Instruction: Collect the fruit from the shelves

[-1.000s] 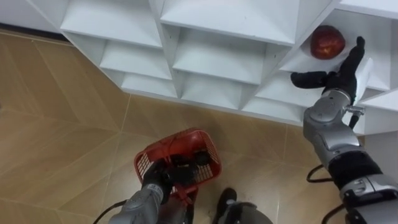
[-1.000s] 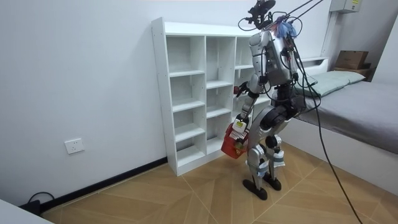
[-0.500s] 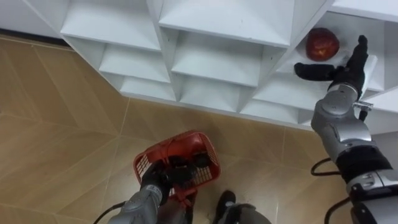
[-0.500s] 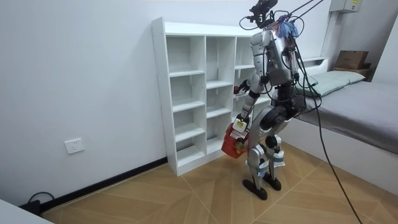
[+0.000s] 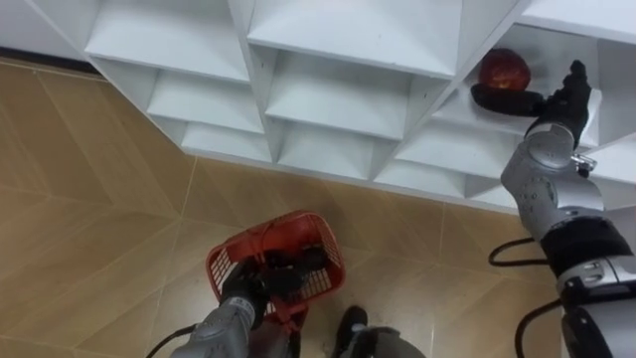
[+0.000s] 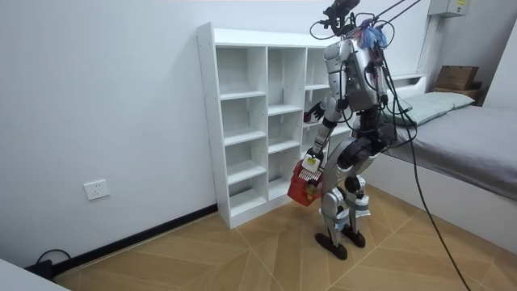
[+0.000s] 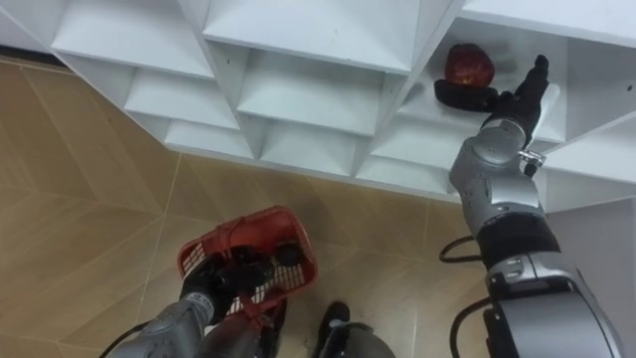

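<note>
Right hand (image 5: 555, 103) has reached deeper into the white shelf (image 5: 348, 40), fingers spread wide, thumb just under the red apple (image 5: 504, 70). Left hand (image 5: 253, 286) grips the red basket (image 5: 298, 217) by its handle.

The robot stands close before the closet (image 5: 338, 40); the bed (image 6: 468, 137) lies at the room view's right. The fruit (image 5: 504, 70) rests on a shelf in the closet's right column. The right hand (image 5: 559, 99) is in that compartment, thumb just before the fruit, fingers to its right. The basket (image 5: 298, 221) hangs lower left, above the floor (image 5: 89, 199), its handle in the left hand (image 5: 241, 290).
</note>
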`<state>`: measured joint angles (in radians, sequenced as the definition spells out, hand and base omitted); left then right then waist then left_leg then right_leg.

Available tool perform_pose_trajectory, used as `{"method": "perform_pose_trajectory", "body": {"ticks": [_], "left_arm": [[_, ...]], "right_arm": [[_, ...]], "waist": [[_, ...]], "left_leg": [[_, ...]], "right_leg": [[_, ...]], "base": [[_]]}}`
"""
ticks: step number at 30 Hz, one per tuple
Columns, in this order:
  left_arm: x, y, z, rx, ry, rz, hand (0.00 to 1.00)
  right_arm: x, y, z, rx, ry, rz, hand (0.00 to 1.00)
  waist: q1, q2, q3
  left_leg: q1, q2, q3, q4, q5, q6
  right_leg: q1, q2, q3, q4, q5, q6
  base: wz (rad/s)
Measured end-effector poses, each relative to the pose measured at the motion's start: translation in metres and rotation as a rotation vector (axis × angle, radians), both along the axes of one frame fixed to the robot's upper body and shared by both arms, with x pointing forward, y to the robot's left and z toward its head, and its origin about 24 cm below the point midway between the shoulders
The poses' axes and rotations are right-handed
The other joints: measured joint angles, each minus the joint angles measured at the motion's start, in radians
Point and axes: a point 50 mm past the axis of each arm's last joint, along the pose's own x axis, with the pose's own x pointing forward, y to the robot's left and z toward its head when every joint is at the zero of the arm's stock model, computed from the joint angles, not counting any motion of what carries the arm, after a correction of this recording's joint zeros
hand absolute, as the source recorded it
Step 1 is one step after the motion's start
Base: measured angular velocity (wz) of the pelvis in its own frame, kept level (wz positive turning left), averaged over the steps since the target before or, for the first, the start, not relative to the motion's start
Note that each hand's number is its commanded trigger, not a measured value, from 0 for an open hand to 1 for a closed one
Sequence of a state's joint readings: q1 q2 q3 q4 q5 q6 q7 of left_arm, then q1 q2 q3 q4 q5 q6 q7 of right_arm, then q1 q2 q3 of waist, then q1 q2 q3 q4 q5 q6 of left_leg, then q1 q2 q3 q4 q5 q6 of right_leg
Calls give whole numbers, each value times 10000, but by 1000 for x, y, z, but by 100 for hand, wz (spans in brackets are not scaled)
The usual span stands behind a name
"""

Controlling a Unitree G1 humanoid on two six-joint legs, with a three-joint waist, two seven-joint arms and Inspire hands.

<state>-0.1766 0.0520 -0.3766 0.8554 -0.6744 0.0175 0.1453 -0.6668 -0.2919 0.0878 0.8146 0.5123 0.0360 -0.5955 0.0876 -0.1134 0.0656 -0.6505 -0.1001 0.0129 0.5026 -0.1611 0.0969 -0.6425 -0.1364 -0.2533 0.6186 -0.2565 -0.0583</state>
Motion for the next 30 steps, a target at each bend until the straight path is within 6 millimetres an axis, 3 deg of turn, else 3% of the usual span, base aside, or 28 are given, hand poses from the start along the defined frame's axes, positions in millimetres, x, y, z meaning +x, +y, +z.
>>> {"method": "perform_pose_trajectory", "body": {"ticks": [14, 23, 30], "left_arm": [[-1, 0, -1, -13, 36, 6, 100], [-4, -3, -2, -109, 82, -202, 100], [-6, -6, -4, -74, 121, -494, 100]], "right_arm": [[0, 1, -1, -63, 25, 279, 0], [-3, 1, -8, -968, 404, 577, 0], [-1, 6, -7, -1672, 465, 889, 0]], "waist": [[60, 5, 5], [320, 41, 34], [324, 36, 36]], "left_leg": [[54, 8, 15, -17, 1, -1], [162, 10, 43, -125, -1, -9], [163, 4, 63, -197, 9, -20]], "right_leg": [[29, 6, 11, 2, 16, 3], [99, -6, 27, 15, 4, -11], [38, -6, 56, 15, -10, -17]], "base": [[0], [0], [0]]}}
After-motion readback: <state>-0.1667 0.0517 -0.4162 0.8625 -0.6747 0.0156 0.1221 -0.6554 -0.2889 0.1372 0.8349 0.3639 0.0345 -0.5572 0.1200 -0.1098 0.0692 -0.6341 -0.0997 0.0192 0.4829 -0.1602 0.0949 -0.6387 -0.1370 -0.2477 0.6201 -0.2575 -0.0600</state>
